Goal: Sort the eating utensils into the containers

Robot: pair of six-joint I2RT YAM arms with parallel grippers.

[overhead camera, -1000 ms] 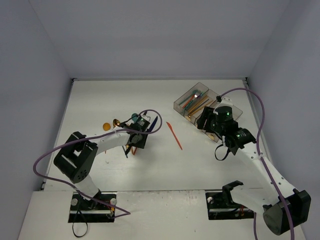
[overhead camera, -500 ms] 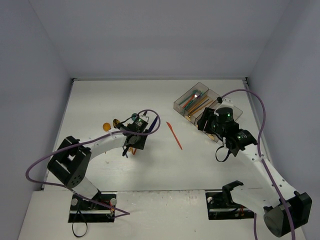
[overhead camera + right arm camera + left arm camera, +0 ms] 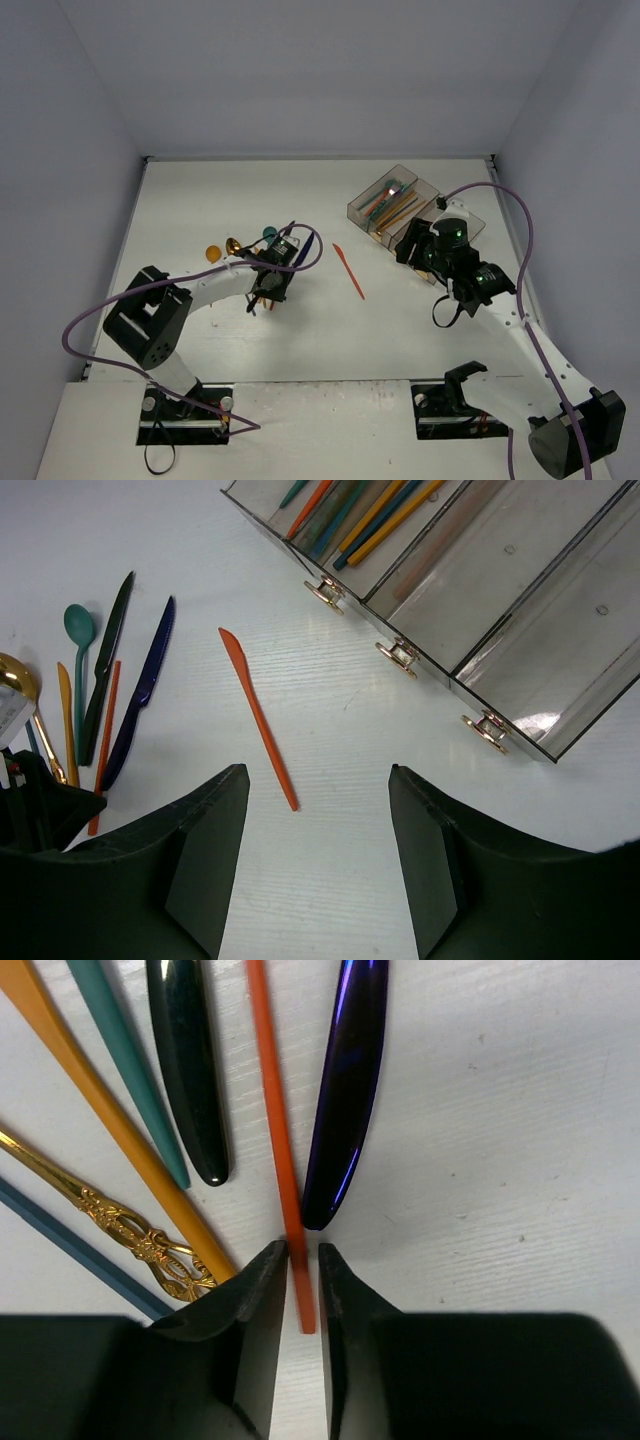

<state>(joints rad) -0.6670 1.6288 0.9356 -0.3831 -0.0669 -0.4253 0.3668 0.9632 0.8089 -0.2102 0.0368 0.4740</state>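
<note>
1. Here the left gripper (image 3: 298, 1260) sets narrow fingers astride a thin orange plastic handle (image 3: 275, 1110), well apart from the smoky-grey clear bins (image 3: 520, 610); pinch unclear.
2. The right gripper (image 3: 318, 772) gapes wide, empty, beside those bins.

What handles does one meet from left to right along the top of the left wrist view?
yellow-orange handle → teal handle → black handle → thin orange handle → dark blue handle

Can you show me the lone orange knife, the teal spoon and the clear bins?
orange knife (image 3: 258, 716), right wrist view, its middle.
teal spoon (image 3: 79, 622), right wrist view, its bowl.
bins (image 3: 505, 590), right wrist view, bare floor of one.
</note>
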